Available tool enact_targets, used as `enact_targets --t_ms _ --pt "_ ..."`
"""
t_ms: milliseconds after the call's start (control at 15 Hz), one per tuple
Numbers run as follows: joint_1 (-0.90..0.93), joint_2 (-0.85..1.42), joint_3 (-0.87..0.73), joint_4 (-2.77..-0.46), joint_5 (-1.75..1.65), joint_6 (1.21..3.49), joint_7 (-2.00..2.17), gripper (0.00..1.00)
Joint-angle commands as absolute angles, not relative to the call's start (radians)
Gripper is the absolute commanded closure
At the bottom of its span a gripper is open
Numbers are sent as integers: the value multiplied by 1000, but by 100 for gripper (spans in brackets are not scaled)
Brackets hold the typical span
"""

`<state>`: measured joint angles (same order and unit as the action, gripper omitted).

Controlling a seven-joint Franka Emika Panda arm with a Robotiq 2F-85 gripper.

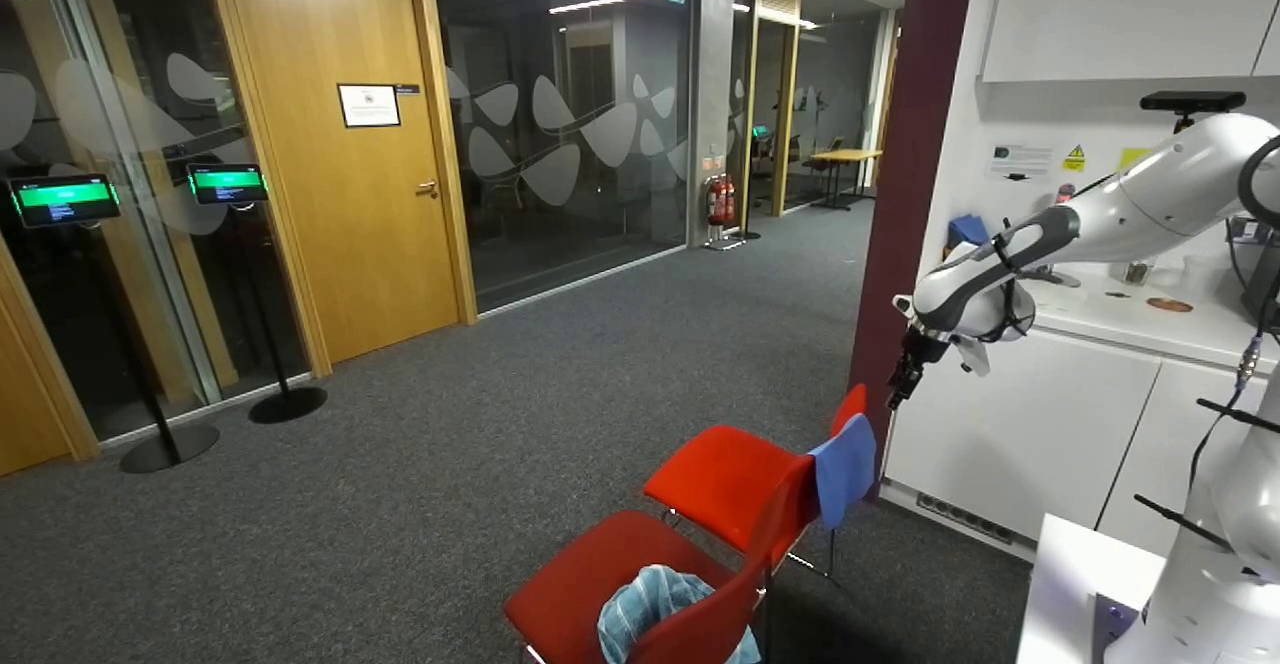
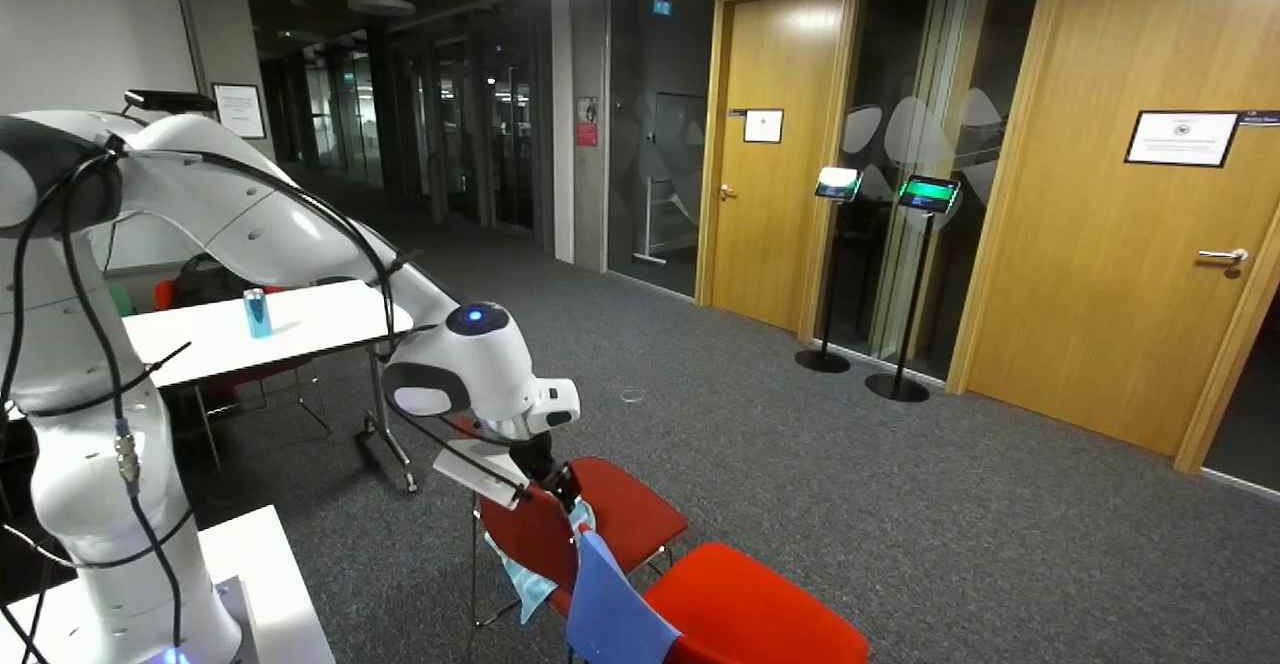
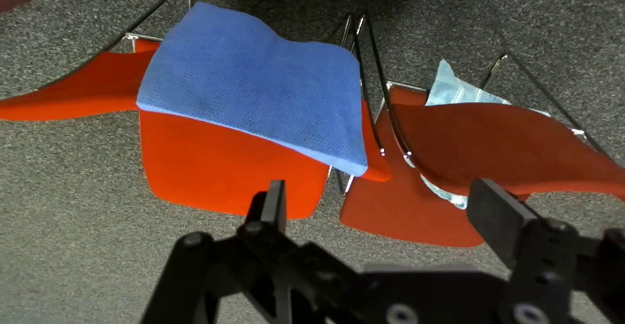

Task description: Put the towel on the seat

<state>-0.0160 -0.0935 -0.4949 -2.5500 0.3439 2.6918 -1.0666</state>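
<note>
A blue towel (image 1: 845, 471) hangs over the backrest of the bright red chair; it also shows in an exterior view (image 2: 622, 606) and the wrist view (image 3: 259, 85). That chair's seat (image 1: 730, 479) is bare where visible (image 3: 219, 168). A light blue striped towel (image 1: 650, 604) lies on the darker red chair's seat (image 1: 590, 574), partly hidden by the backrest, with a corner hanging out behind (image 2: 525, 582) (image 3: 451, 90). My gripper (image 1: 903, 389) is open and empty, pointing down above the chairs, apart from both towels. Its spread fingers show in the wrist view (image 3: 381, 190).
The two chairs stand side by side, with thin metal legs (image 3: 376, 80). White cabinets (image 1: 1010, 434) and a maroon column (image 1: 905, 204) stand near the arm. A white table (image 2: 310, 319) bears a blue can (image 2: 257, 314). Tablet stands (image 1: 230, 184) are by the doors.
</note>
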Motion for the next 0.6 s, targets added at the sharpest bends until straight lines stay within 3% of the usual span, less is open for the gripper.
enact_targets --t_ms 0,333,400,533 --pt "-1 77 -533 -2403 547 2641 -1220 0" --pt "-98 368 -492 -2208 775 2483 -1306 0" --pt "-240 399 -360 -2179 746 2481 -1279 0" --pt "-320 475 -299 -2122 720 2476 -1269 0"
